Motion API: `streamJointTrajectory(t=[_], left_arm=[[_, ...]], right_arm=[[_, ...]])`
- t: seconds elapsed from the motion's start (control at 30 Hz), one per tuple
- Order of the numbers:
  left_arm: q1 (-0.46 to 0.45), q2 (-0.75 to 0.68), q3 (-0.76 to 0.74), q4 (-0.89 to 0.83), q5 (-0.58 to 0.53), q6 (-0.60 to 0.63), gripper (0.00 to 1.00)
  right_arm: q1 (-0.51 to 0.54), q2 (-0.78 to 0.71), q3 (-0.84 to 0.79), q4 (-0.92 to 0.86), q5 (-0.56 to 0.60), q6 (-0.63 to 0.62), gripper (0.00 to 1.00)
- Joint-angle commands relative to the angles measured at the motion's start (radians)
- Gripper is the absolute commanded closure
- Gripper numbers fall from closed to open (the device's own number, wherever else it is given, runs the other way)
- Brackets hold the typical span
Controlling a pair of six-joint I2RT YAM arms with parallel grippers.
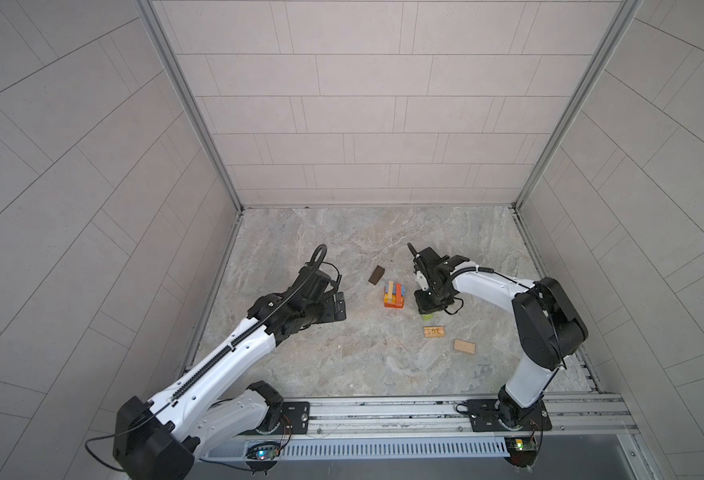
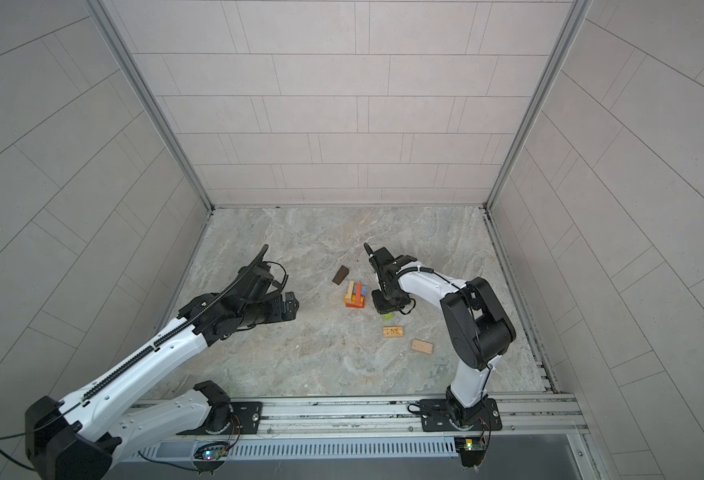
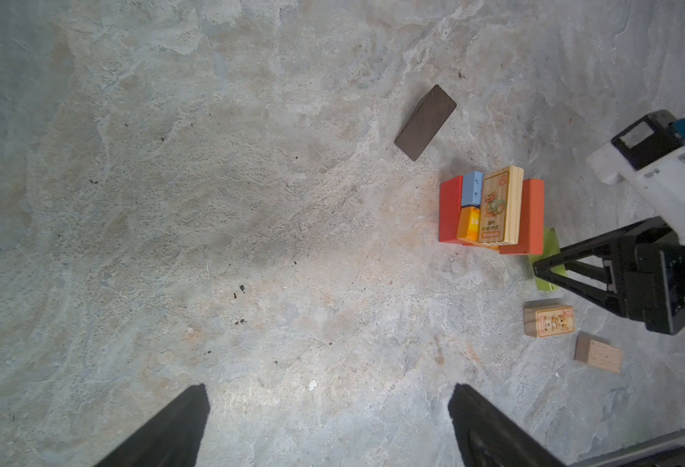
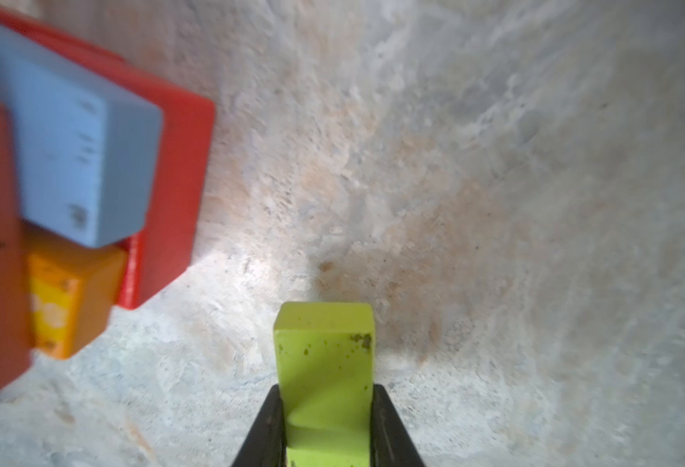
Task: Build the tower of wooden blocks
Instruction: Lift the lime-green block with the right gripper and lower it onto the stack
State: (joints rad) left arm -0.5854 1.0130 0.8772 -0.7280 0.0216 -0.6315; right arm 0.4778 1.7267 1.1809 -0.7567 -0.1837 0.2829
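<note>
**A:** Where is your tower (image 1: 394,295) right now?

**B:** It sits on the stone table (image 1: 342,365), near the middle, between your two arms. In the left wrist view you can see a red block (image 3: 450,212) on one side and another red block (image 3: 528,218) on the other. A light blue block (image 3: 472,189) and a yellow block (image 3: 470,223) lie between them. A tan block with a picture (image 3: 500,206) lies on top.

**A:** What is your right gripper (image 4: 326,424) doing?

**B:** It is low, just beside the tower. Look at the right wrist view. Its two black fingers (image 4: 270,424) press on both sides of the green block (image 4: 324,364). So it is grasping the green block. The block looks like it is down at the table, but you cannot tell if it has left it.

**A:** And your left gripper (image 3: 328,424)?

**B:** Its jaws stand wide apart with nothing between them. It hangs over bare table, well apart from the tower.

**A:** Which blocks are loose?

**B:** A dark brown block (image 1: 377,274) lies near the tower on the far side. A tan block with a picture (image 1: 433,331) lies on the near side, close to the right gripper. A plain tan block (image 1: 464,346) lies just past that one.
</note>
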Motion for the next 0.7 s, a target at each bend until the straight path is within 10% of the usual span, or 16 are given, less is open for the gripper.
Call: streamJointTrajectory(t=[0.0,0.67], left_arm=[[0.011,-0.034,0.058,-0.066,0.026,0.031,0.0],[0.076,-0.156,0.065,-0.196,0.089,0.127,0.0]], right_arm=[[0.004,-0.086,0.093,-0.09,-0.011,-0.095,0.81],[0.063,0.087,0.564,-0.408,-0.178,-0.505,0.83]])
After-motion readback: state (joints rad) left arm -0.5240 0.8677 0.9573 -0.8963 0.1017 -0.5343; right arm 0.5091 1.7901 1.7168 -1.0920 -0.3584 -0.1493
